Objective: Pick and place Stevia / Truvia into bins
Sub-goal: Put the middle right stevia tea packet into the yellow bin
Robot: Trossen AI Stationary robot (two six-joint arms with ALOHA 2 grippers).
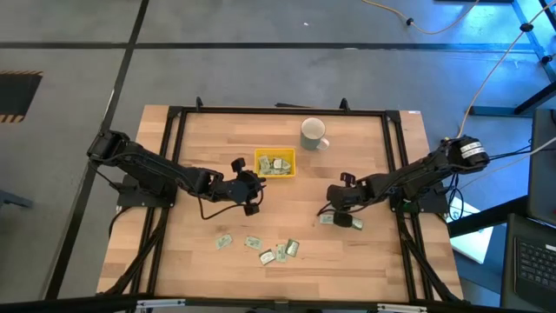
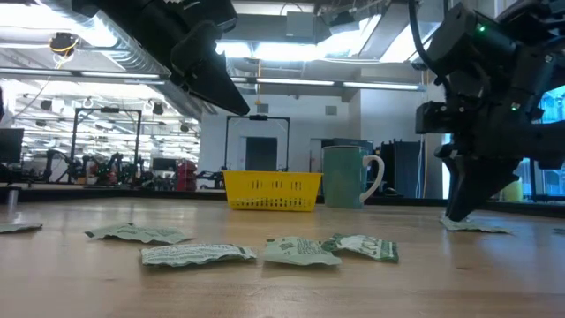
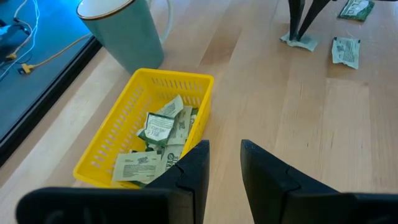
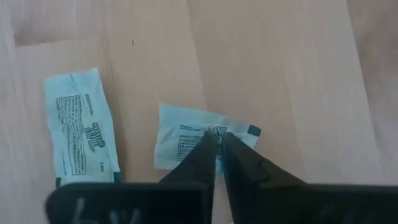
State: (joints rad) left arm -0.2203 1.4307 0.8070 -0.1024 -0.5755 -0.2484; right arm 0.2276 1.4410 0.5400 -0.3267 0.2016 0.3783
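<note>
right wrist view: sachet [image 4: 186, 138] flat, long axis across gripper [image 4: 219, 142] fingertips

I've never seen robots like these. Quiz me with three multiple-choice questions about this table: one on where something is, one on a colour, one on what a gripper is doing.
1. Where is the mug?
A. Just beside the tray, on the right arm's side
B. In the middle of the loose sachets
C. Under the left arm

2. What colour is the tray?
A. Red
B. Yellow
C. Black

3. What is the right gripper doing?
A. Hanging wide open over the tray
B. Holding the mug
C. Pinching down on a sachet lying on the table

Answers:
1. A: the high view shows it right next to the tray.
2. B: the left wrist view shows bright yellow mesh.
3. C: the right wrist view shows its fingertips nearly together on the sachet.
</note>
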